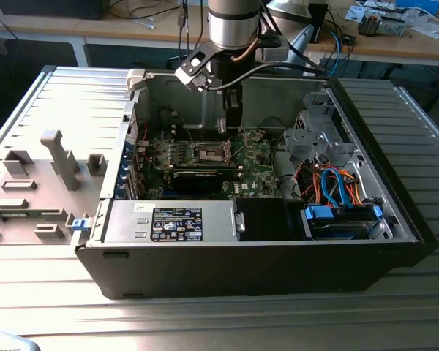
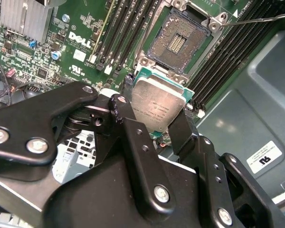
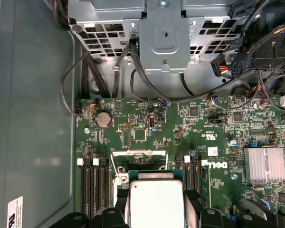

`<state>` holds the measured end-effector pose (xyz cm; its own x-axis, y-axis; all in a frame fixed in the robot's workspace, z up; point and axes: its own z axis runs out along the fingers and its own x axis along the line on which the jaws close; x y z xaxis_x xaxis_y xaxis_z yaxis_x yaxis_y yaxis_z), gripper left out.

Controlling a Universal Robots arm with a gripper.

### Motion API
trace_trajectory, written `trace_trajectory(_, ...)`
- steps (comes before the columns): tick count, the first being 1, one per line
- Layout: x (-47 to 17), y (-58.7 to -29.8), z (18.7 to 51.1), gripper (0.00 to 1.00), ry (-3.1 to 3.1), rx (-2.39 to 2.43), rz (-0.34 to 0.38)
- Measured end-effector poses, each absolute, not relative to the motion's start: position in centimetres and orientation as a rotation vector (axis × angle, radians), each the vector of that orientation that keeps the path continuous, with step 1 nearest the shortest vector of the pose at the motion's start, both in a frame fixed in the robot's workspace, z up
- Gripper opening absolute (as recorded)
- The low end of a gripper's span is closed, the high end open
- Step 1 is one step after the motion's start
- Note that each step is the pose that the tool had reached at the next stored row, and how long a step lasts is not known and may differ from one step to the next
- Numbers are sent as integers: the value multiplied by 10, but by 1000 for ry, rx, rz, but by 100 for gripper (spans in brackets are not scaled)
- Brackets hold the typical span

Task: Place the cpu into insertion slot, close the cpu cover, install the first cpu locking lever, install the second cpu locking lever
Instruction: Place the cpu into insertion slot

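The open case (image 1: 241, 256) lay on its side on the ribbed metal table (image 1: 205, 322). In it sat the green motherboard (image 1: 252, 164) at the back, a grey power supply (image 1: 168, 223) along the near wall, and a drive cage (image 1: 314, 135) towards the exterior view's right with blue and orange cables (image 1: 336, 183) below it. The arm reached down into the case over the board.

The gripper (image 2: 152, 111) was pinching the cpu (image 2: 159, 107) by two opposite edges, one black finger on each side. The chip is square, so it had no long axis to speak of. Its silvery top faced up towards both wrist cameras and its flat underside faced the board. It hung just over the near rim of the slot (image 2: 178, 42). The slot held nothing and its grid of contacts lay bare. I could not tell whether the chip touched the rim.

The cover (image 3: 140, 159) stood tipped up, open, just beyond the cpu in the first wrist view. A thin wire lever (image 2: 256, 20) stuck out free from one corner of the slot. Black memory slots (image 2: 123, 33) ran along both sides of the slot, and a finned heatsink (image 3: 263, 164) sat further off on the board.

In the exterior view the gripper hid the chip. In the first wrist view the cpu covered the slot and was cut off by the frame edge.
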<state>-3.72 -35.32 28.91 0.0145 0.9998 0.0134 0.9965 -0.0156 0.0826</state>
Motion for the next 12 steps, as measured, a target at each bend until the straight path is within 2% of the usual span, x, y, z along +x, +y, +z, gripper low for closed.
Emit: trace_trajectory(12, -42, -353, 278, 55, 2169, 2202, 105)
